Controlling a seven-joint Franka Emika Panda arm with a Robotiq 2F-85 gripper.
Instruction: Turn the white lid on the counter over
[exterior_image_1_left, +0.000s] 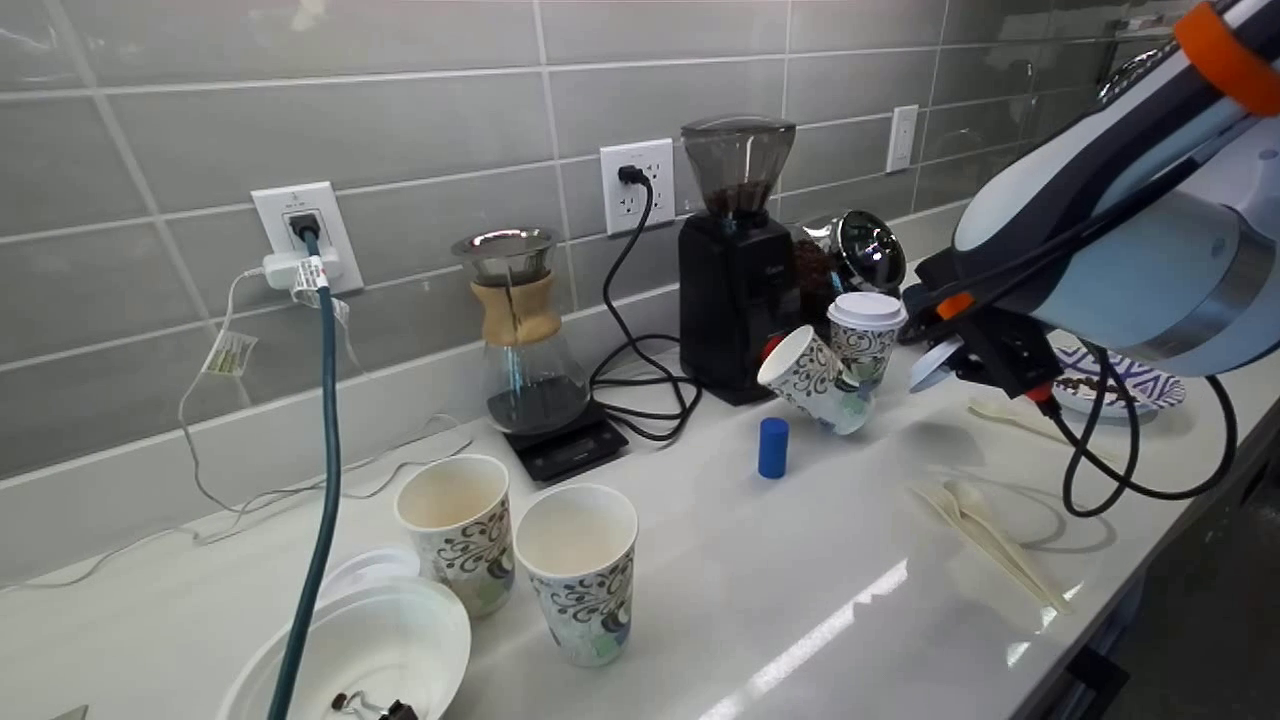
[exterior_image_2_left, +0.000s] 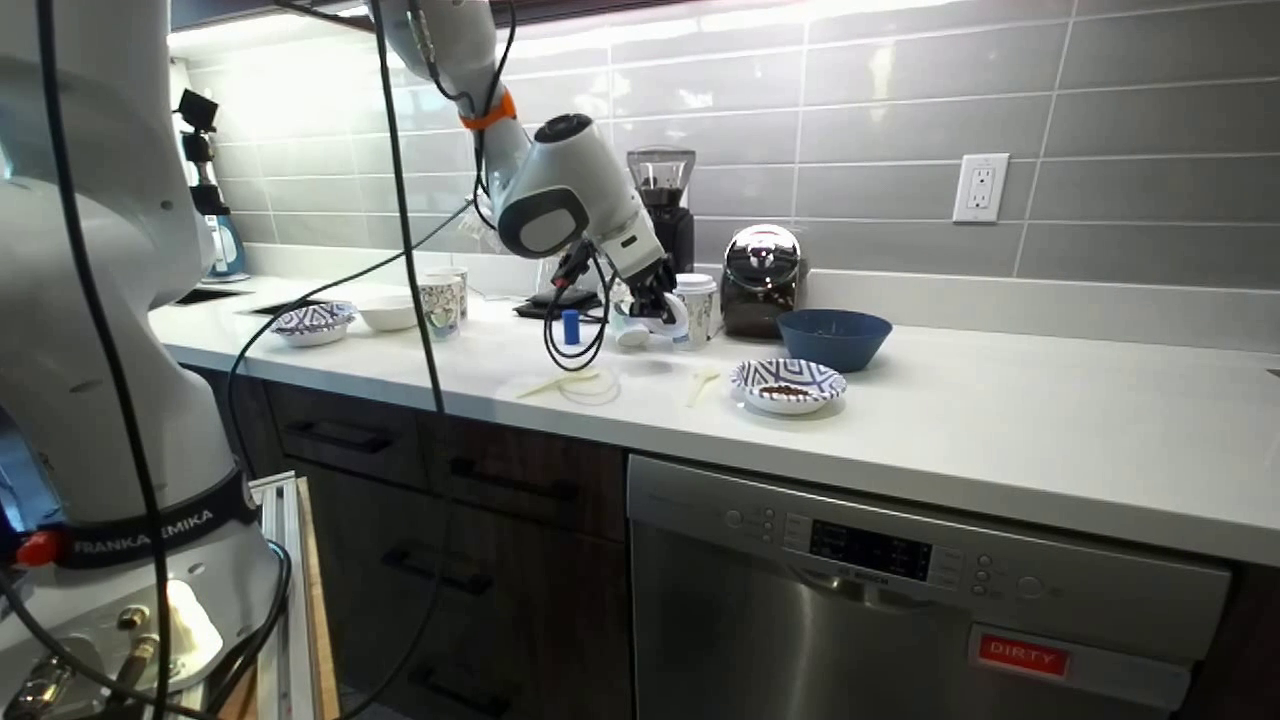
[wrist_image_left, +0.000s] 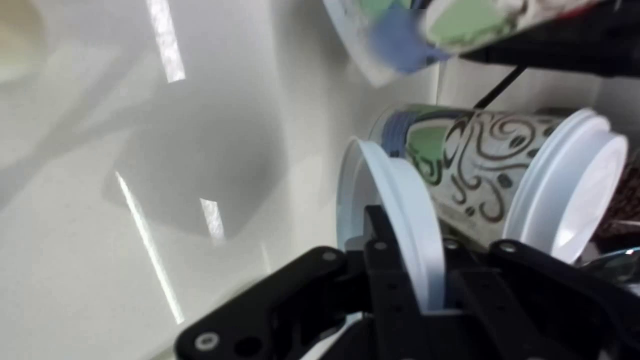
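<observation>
The white lid (exterior_image_1_left: 933, 366) is held on edge in my gripper (exterior_image_1_left: 962, 362), above the glossy white counter (exterior_image_1_left: 720, 570). In the wrist view the lid (wrist_image_left: 417, 225) stands between the two black fingers, one finger inside its hollow side and one behind its outer face. My gripper (wrist_image_left: 410, 250) is shut on it. The lid (exterior_image_2_left: 676, 314) and gripper (exterior_image_2_left: 655, 300) also show in an exterior view, in front of a lidded cup. A shadow falls on the counter (wrist_image_left: 65, 240) below. The lower part of the lid is hidden by the fingers.
A lidded paper cup (exterior_image_1_left: 864, 338) stands close by, with a tilted cup (exterior_image_1_left: 805, 375) beside it. A blue cylinder (exterior_image_1_left: 773, 448), wooden cutlery (exterior_image_1_left: 985, 535), a patterned bowl (exterior_image_2_left: 788, 384), a dark blue bowl (exterior_image_2_left: 834, 338) and a coffee grinder (exterior_image_1_left: 735, 280) are around.
</observation>
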